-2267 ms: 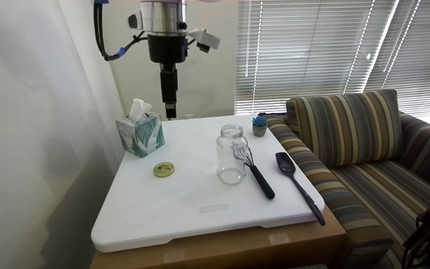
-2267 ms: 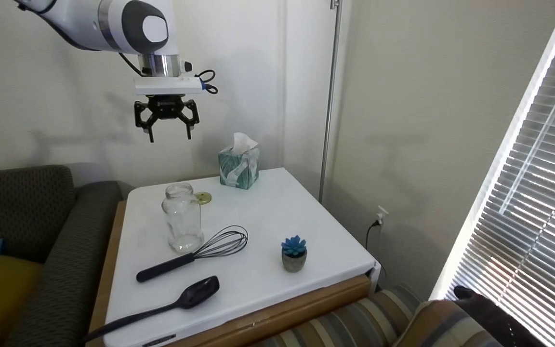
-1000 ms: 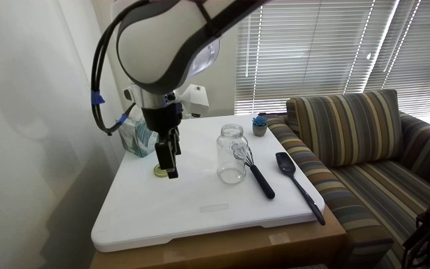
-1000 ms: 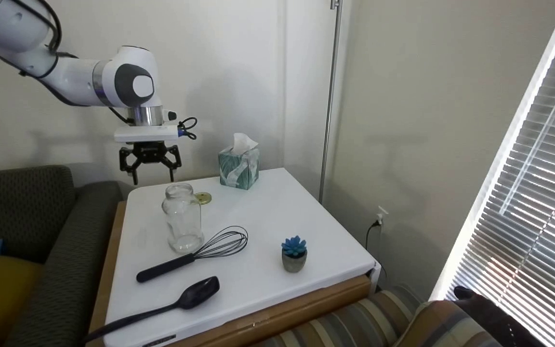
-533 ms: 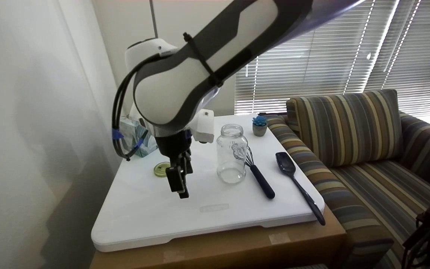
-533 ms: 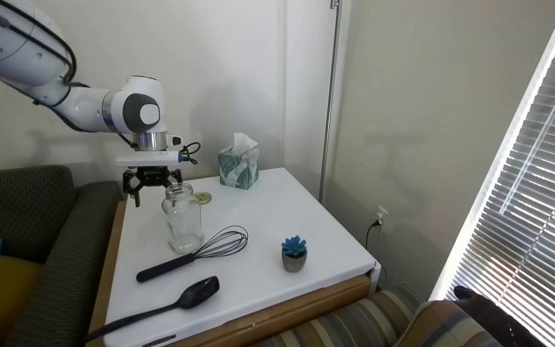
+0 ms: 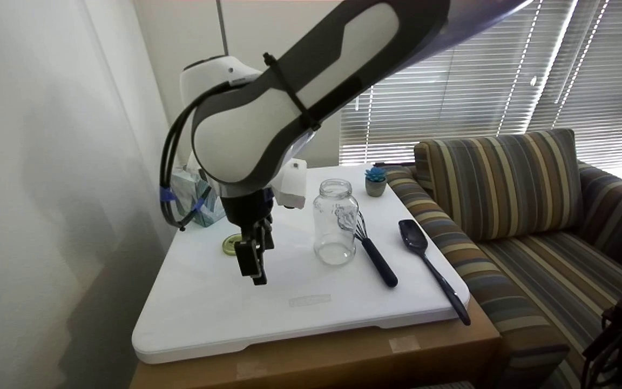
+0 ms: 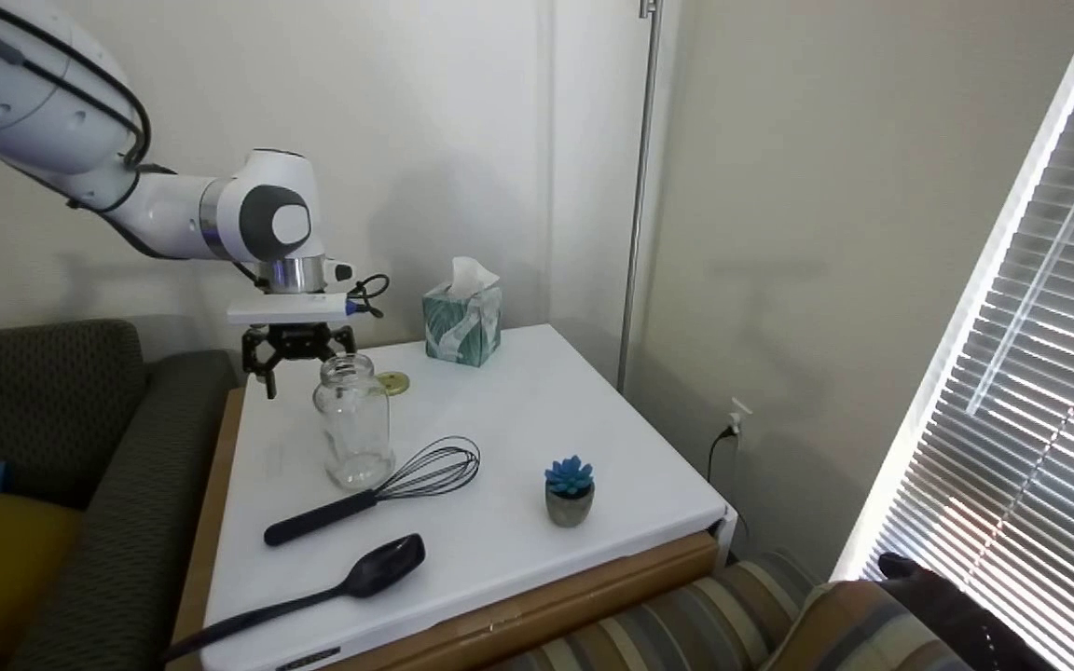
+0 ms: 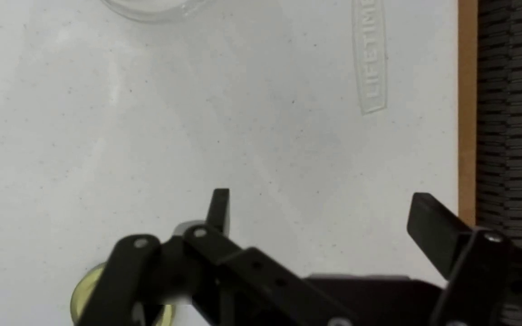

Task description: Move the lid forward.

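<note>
The lid, a flat round yellow-green disc, lies on the white table in both exterior views (image 7: 229,245) (image 8: 394,383). The arm partly covers it in an exterior view. In the wrist view the lid (image 9: 83,292) shows at the lower left, partly hidden behind a finger linkage. My gripper (image 9: 321,194) is open, with nothing between its fingers. It hangs above the table, beside the lid, toward the table edge in the wrist view. In an exterior view the gripper (image 8: 308,390) is partly behind the clear glass jar (image 8: 356,438).
The jar (image 7: 335,232) stands upright right of the gripper. A whisk (image 7: 381,265), a black spoon (image 7: 440,278) and a small blue succulent (image 7: 376,187) are farther right. A tissue box (image 8: 462,328) stands near the wall. The table edge shows in the wrist view (image 9: 456,113).
The arm has come down from high above the table to beside the lid, staying open. In the last half second it has shifted only slightly. The lid has not moved.
</note>
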